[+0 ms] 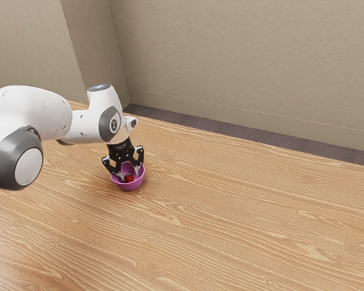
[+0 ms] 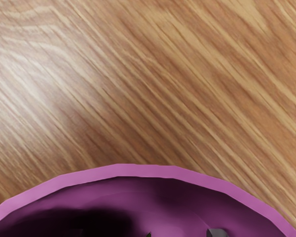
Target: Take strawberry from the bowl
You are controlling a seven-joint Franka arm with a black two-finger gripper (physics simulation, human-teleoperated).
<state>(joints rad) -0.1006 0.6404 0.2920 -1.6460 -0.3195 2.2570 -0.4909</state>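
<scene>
In the exterior view, left of the centre of the frame, my tool (image 1: 128, 176) is reaching down into the pink bowl (image 1: 129, 187), which is standing on the table (image 1: 242, 212). The tool is standing open, its two fingers spreading apart inside the rim. The red strawberry (image 1: 130, 179) is lying in the bowl, low between the fingertips, so I am judging that the coming move is mainly a closing from both sides, perhaps after a little lowering.

What I am not seeing well is the berry's long axis, and whether either finger is touching it. The bowl's near wall is hiding its underside. At the lower edge of the wrist view, a tiny green speck (image 2: 148, 235) is showing, probably its leaf, and the frame is cutting off the rest.
</scene>
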